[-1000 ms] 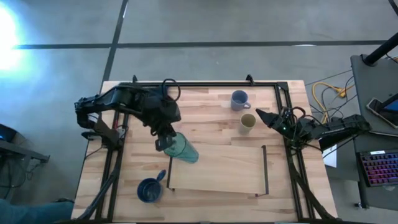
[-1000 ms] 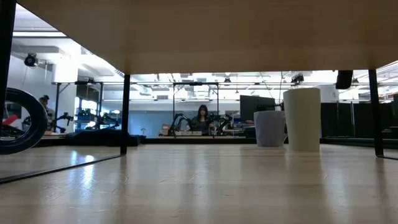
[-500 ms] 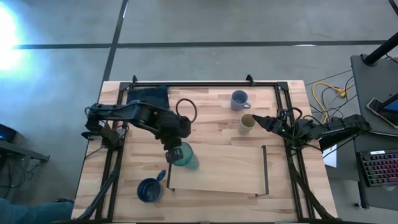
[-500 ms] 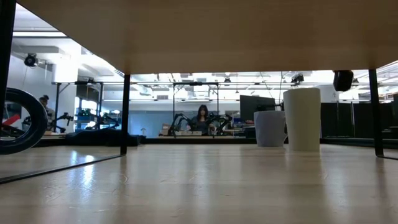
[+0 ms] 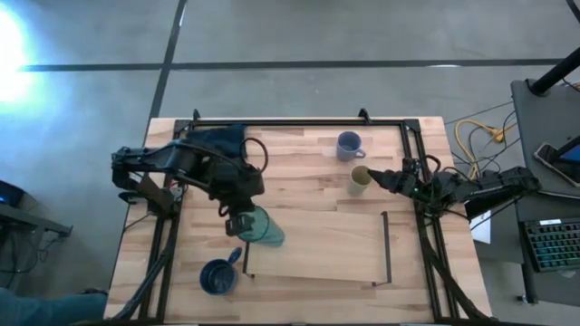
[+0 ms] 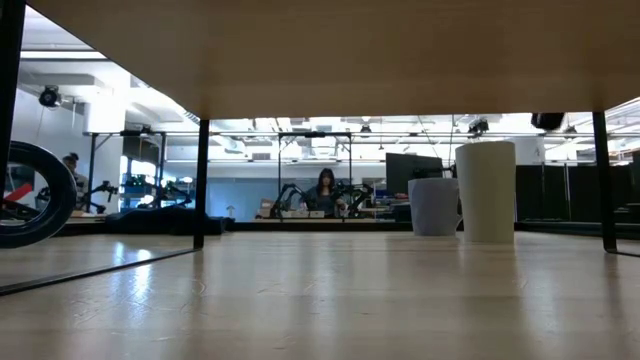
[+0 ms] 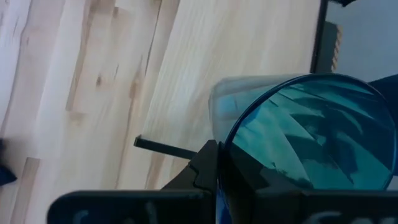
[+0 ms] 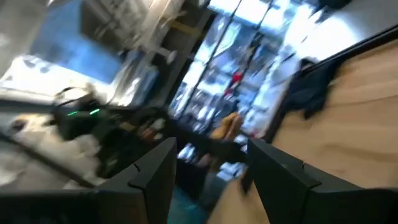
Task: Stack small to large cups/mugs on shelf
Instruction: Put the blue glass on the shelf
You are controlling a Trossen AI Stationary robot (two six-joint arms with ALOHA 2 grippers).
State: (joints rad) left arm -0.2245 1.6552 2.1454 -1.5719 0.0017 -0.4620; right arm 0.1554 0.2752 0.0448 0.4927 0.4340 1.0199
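My left gripper [image 5: 238, 222] is shut on the teal see-through tumbler [image 5: 263, 228], which lies tilted over the left end of the light-wood shelf [image 5: 317, 246]. The wide dark blue mug [image 5: 217, 277] stands on the table near the shelf's left rail. The lavender-grey mug [image 5: 349, 145] and the olive-tan cup [image 5: 361, 178] stand at the far right; both show in the low view, the mug [image 6: 435, 206] and the cup [image 6: 486, 191]. My right gripper [image 5: 377, 176] is open, just to the right of the olive-tan cup. My left gripper holds the tumbler at its round end nearest the wrist [image 7: 231, 163]. A dark finger [image 7: 211, 168] lies against that end's edge; the other finger is hidden behind the teal wall. The tumbler points away from the gripper, tilted toward the shelf board; whether it rests on the board I cannot tell.
A dark blue cloth [image 5: 217, 139] lies at the far left of the table. The shelf's thin black rails stand at its short ends, one on the left [image 5: 246, 258] and one on the right [image 5: 388, 246]. Black frame bars run along the table's sides. A person sits far off in the room [image 6: 325, 190].
My left gripper, with the tumbler, has gone toward the near edge, swinging a little right and then back left; the tumbler stays tilted over the shelf's left end. My right gripper has crept toward the olive-tan cup.
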